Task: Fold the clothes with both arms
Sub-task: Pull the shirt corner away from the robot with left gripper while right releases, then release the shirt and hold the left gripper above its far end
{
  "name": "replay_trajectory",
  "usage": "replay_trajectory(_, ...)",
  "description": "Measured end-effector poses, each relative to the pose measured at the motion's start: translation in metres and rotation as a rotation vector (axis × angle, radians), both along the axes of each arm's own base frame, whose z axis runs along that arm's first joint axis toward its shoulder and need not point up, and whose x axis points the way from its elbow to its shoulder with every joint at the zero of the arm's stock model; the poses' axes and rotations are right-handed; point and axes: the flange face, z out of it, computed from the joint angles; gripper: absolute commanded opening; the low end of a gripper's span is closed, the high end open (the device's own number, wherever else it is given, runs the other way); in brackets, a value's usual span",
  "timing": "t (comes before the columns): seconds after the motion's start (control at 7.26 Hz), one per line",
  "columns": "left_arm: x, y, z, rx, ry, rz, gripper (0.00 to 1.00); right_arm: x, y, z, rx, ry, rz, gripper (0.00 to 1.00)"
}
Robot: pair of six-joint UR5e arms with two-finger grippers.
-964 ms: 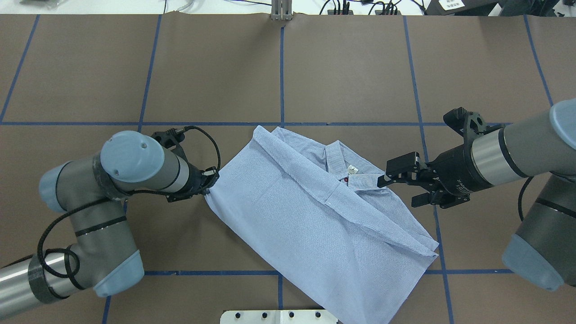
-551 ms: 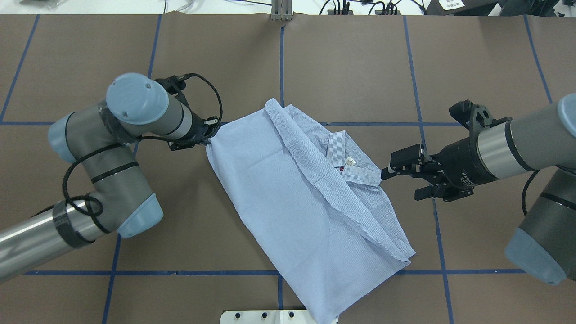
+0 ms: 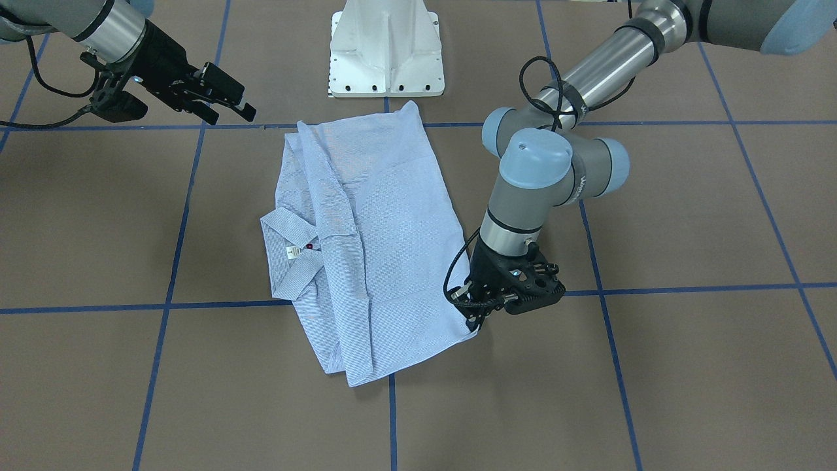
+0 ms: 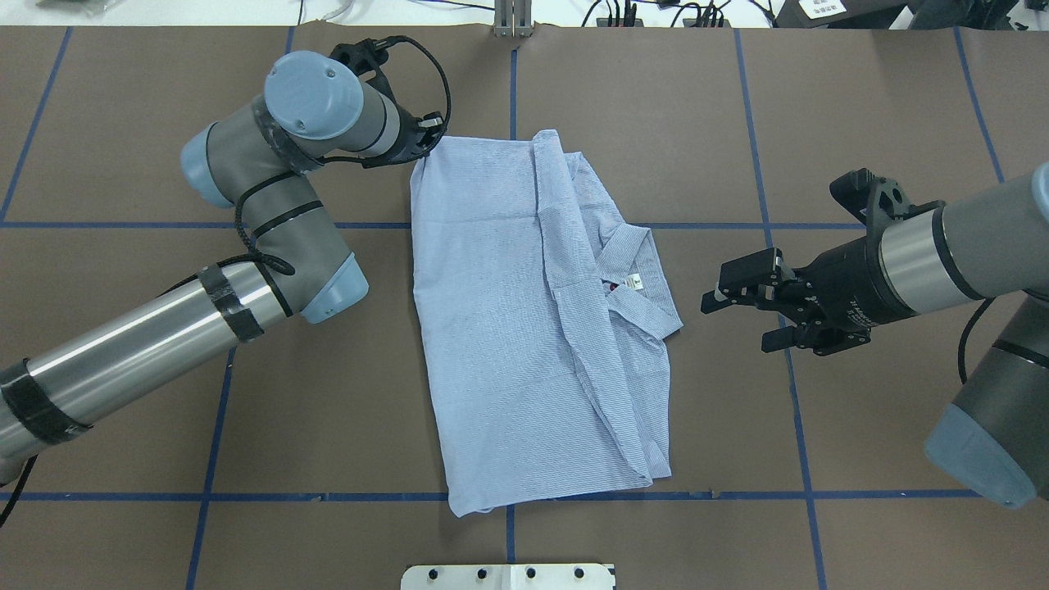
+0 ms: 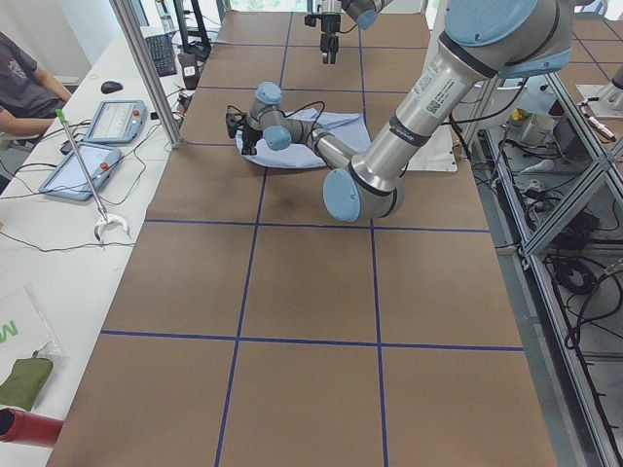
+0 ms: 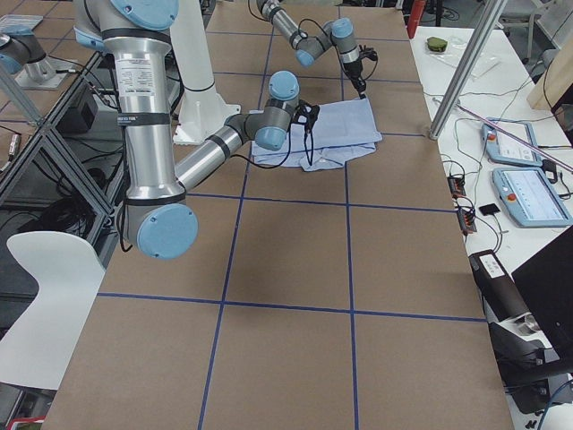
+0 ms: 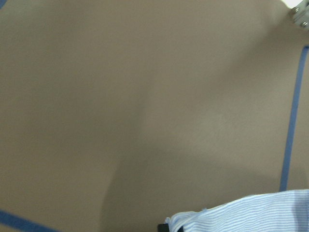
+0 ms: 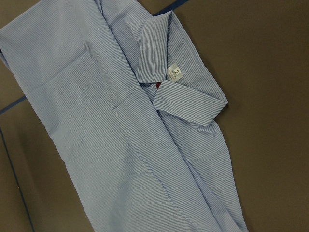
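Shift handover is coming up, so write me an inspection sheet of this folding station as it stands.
surface: brown table cover with a blue tape grid.
job's things: striped blue shirt lying partly folded, collar toward the right gripper.
clutter: nothing seen.
grippers: left gripper with fingers shut on a shirt corner; right gripper open, apart from the shirt.
cables: black cable looped beside the left wrist.
surroundings: white pedestal base; tablets and a seated person at the side bench.

My right wrist camera shows a "2" printed on the small white tag (image 8: 175,72) inside the shirt (image 8: 91,135) collar (image 8: 190,104). White lettering on my left arm (image 3: 579,185) may be a brand, but it is too small to read.
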Motion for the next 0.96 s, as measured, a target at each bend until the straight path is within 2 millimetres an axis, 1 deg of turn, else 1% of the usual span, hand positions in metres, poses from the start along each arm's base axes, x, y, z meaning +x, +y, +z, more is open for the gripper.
replay_trajectory(0.14,0.009,-0.013,-0.005,0.052,0.03,-0.028,0.0,0.0,0.0,0.0,0.001,0.0,0.003,1.0)
replay_trajectory(0.41,0.022,-0.031,-0.018,0.103,0.055,-0.069,0.0,0.001,-0.001,0.001,0.001,0.002,0.007,1.0)
replay_trajectory(0.69,0.026,-0.038,-0.013,0.115,0.05,-0.092,0.0,0.001,-0.001,0.001,0.001,0.003,0.009,1.0)
replay_trajectory(0.96,0.026,-0.04,-0.008,0.112,0.043,-0.099,0.0,0.0,-0.001,0.001,0.002,0.005,0.014,1.0)
